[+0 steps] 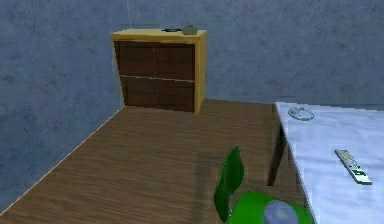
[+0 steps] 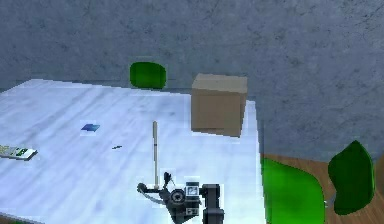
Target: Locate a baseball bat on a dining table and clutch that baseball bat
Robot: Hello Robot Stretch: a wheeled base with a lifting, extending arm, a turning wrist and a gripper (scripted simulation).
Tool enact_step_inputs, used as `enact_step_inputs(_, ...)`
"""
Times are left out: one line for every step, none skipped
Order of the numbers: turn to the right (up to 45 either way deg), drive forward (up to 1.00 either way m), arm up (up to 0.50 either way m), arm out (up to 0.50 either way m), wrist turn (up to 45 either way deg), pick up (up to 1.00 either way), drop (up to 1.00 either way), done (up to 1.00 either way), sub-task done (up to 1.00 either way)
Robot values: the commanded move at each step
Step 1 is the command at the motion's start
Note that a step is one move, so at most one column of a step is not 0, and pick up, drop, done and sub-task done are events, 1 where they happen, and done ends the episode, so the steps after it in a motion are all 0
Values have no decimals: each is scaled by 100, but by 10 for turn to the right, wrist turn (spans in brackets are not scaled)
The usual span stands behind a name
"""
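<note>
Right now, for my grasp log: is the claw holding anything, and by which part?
Cannot tell: a thin pale stick lies on the white table at the claw.

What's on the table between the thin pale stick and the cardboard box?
Nothing: in the arm side view, only bare white tabletop separates the stick from the box.
</note>
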Motion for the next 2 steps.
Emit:
enact_step_inputs(0, 0, 10, 0, 0, 0, 0, 0, 0)
enact_step_inputs(0, 0, 0, 0, 0, 0, 0, 100, 0)
